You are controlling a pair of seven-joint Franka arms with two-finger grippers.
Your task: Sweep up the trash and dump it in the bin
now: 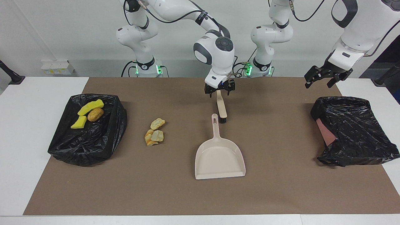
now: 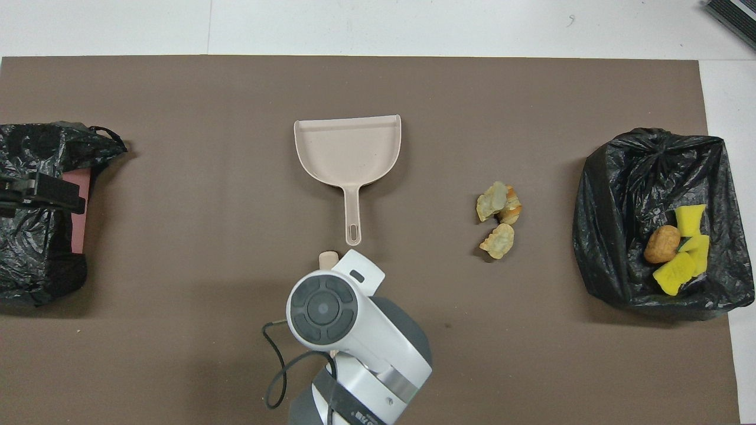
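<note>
While the desk (image 1: 18, 131) carries a wide brown mat (image 1: 200, 200), the pale dustpan (image 1: 220, 157) lying flat at the middle of that mat serves as the landmark, its handle pointing toward the robots. Toward the right arm's end of the desk from the dustpan sits a black-bagged bin (image 1: 90, 140) with part of the trash on it: yellow sponge chunks (image 1: 90, 107) and a brown lump (image 1: 95, 114). Toward the left arm's end from the dustpan lies a second black bag (image 1: 356, 131), crumpled over something pinkish. The right pincer (image 1: 219, 89) hangs nearer the robots than the dustpan's handle tip and is open above a small brush (image 1: 221, 107), whose dark bristle end is down by that tip. The left pincer (image 1: 323, 77) waits in the air over the second bag, fingers spread. Between the dustpan and the bin, three pastry-like pieces (image 1: 154, 136) lie clustered on the mat.
</note>
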